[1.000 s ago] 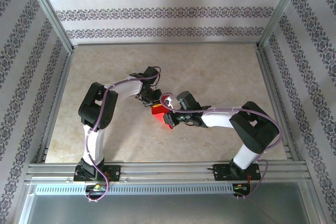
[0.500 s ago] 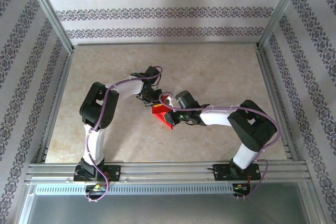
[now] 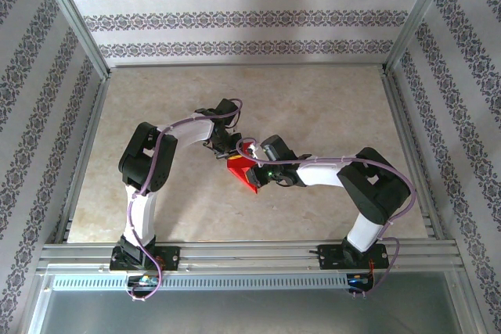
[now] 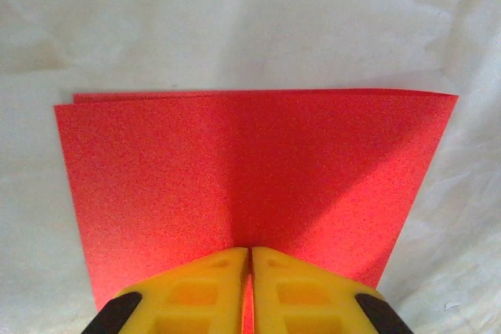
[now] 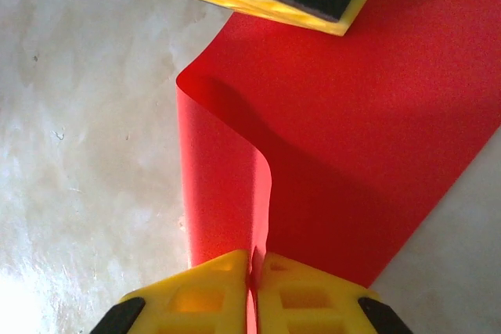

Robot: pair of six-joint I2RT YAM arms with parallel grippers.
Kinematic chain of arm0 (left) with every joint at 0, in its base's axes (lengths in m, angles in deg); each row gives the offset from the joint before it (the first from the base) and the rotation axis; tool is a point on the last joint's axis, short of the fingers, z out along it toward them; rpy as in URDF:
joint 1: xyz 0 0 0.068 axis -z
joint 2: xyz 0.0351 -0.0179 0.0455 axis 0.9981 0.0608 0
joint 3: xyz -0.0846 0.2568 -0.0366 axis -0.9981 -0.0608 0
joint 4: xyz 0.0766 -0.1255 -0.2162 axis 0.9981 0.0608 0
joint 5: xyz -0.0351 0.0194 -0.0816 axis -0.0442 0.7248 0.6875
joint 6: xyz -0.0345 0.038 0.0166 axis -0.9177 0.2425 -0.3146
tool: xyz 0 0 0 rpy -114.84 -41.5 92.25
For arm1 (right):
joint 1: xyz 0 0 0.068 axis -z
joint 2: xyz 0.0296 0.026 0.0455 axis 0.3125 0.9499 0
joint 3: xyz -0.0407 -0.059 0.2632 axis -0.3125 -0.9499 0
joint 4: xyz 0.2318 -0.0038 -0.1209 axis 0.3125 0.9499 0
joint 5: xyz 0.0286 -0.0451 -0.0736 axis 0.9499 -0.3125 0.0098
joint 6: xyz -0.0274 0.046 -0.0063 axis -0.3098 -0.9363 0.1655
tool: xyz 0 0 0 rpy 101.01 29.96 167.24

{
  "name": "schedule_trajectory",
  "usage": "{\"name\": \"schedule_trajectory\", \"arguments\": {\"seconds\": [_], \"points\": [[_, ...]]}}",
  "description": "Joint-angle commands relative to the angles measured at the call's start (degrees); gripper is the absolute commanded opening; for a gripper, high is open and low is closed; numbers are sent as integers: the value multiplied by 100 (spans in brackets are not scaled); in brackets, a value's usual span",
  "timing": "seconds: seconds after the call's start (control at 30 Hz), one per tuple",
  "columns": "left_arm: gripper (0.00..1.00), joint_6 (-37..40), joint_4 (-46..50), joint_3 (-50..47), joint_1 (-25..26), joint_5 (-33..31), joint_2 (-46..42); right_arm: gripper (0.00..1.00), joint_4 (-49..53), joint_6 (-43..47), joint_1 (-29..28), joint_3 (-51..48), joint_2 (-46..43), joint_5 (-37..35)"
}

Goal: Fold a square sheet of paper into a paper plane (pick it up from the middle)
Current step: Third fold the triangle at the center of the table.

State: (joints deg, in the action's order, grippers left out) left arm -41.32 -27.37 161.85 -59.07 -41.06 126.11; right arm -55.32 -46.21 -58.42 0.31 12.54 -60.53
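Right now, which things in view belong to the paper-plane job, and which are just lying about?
Job: red paper sheet; left hand and right hand, both shut on it.
Not the job: table, patterned walls, metal frame; all fixtures.

You have 1 square sheet of paper point(image 4: 250, 162), pinched between each pincer's tips. Count 2 grippers: 1 left gripper point(image 4: 250, 254) and 1 right gripper point(image 5: 254, 260), each with 2 yellow fingers point(image 4: 196, 291), 4 in all. Behind them you have 2 arms, 1 left arm point(image 3: 146, 163) and 1 right arm point(image 3: 376, 192), over 1 table point(image 3: 329, 107).
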Motion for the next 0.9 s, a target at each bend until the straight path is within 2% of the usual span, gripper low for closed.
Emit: {"name": "schedule_trajectory", "arguments": {"seconds": [0.0, 0.87], "points": [[12, 112, 283, -88, 148, -111, 296, 12, 115, 50, 68, 175, 90, -155], [12, 90, 263, -103, 180, -101, 286, 12, 370, 98, 58, 316, 239, -281]]}}
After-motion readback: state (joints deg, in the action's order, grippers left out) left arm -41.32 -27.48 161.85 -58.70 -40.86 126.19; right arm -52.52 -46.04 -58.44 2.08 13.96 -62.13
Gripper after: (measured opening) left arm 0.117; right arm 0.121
